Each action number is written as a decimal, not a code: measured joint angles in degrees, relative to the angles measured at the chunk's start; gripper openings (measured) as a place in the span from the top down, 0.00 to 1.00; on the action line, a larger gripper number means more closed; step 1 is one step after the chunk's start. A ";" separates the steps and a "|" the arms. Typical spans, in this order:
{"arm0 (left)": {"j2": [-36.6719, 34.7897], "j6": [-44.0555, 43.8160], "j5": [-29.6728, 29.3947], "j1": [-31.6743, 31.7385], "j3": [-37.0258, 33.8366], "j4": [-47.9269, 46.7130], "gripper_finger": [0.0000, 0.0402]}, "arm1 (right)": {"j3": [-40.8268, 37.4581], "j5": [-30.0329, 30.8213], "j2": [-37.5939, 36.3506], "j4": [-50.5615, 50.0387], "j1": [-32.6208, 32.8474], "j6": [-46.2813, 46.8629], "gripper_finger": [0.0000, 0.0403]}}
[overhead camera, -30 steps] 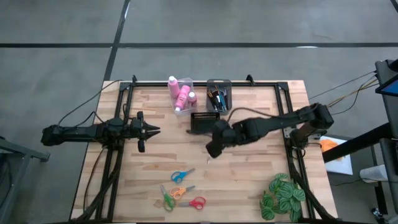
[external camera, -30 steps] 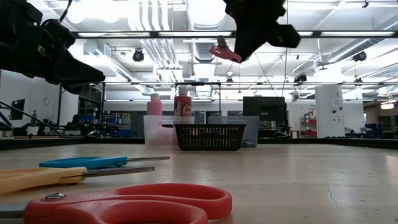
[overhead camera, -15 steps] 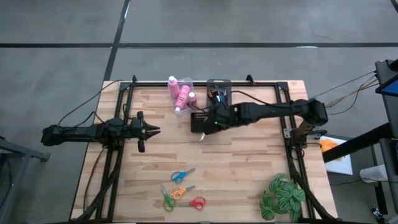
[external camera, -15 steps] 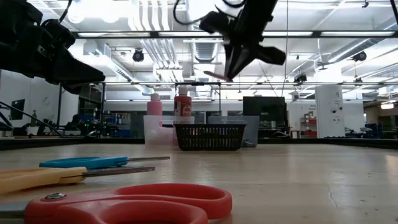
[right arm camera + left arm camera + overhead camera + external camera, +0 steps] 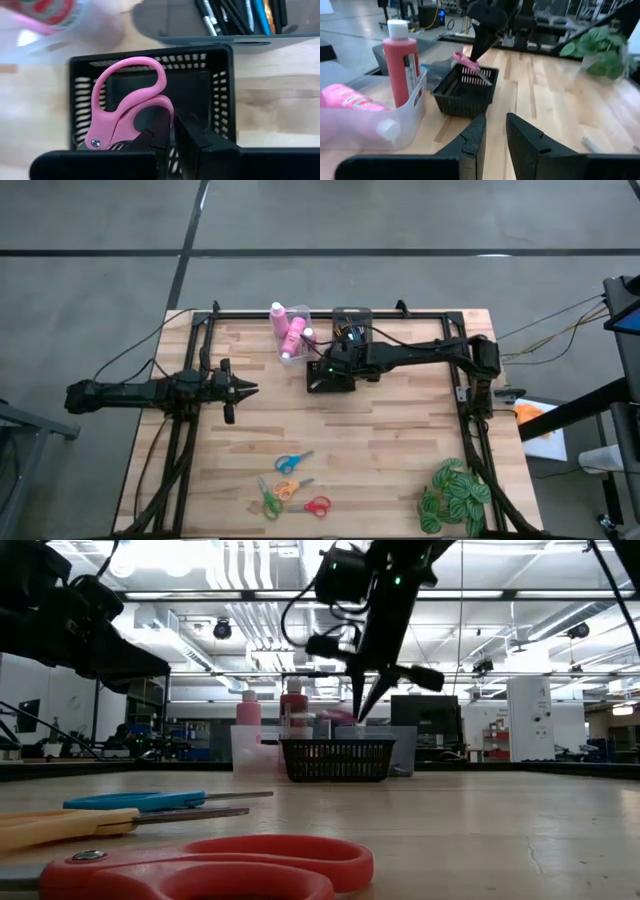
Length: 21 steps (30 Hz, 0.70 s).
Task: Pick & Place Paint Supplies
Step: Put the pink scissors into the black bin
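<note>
Since the earlier frames, the right arm has been swung from mid-surface toward the far edge, and the pink scissors it carries have been brought from high above to directly over the black mesh basket (image 5: 328, 376). The left arm has not been moved.

The wooden surface (image 5: 400, 440) carries, along its far edge, a clear bin (image 5: 292, 330) with the pink bottles (image 5: 291, 332), a dark bin (image 5: 352, 332) filled with paintbrushes (image 5: 240, 15), and the mesh basket just in front of them. A green plant (image 5: 455, 495) is seen at the near right corner. Four pairs of scissors are laid near the front edge: blue (image 5: 292, 463), orange (image 5: 292, 488), green (image 5: 269, 501) and red (image 5: 314, 506).

The right gripper (image 5: 333, 370) is held over the basket, its fingers pressed tight on a handle loop of the pink scissors (image 5: 127, 107), whose handles hang within the basket's opening in the right wrist view. The left gripper (image 5: 246, 389) is parked at the left side, well apart from the supplies, with its fingers slightly parted and nothing between them.

The step in hand is judged to be the placing of the pink scissors into the basket. A short descent and a release are called for next, with the scissors kept clear of the basket rim. After that, the four pairs at the front remain to be collected.
</note>
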 joint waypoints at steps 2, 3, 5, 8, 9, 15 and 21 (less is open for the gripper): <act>0.09 0.00 -0.67 0.00 0.00 0.06 0.80 | 0.00 0.28 1.53 -0.06 -0.14 0.28 0.96; 0.34 -0.01 -1.41 0.00 0.00 0.17 0.80 | 0.00 0.37 2.23 0.06 -0.18 0.79 0.96; 0.78 0.01 -1.82 0.01 0.00 0.17 0.80 | 0.00 0.27 3.64 -0.15 -0.31 2.37 0.96; 1.39 -0.07 -2.60 0.00 0.00 0.22 0.80 | 0.00 -0.11 5.24 0.05 -0.43 4.49 0.96; 1.45 -0.05 -2.58 0.00 0.00 0.24 0.80 | 0.00 -0.22 5.75 0.35 -0.44 4.47 0.96; 1.55 -0.07 -2.93 0.01 0.00 0.26 0.80 | 0.00 -2.13 6.58 0.71 -0.42 4.47 0.96; 1.55 -0.11 -2.97 0.00 0.00 0.28 0.80 | 0.00 -2.02 6.48 0.73 -0.49 4.47 0.94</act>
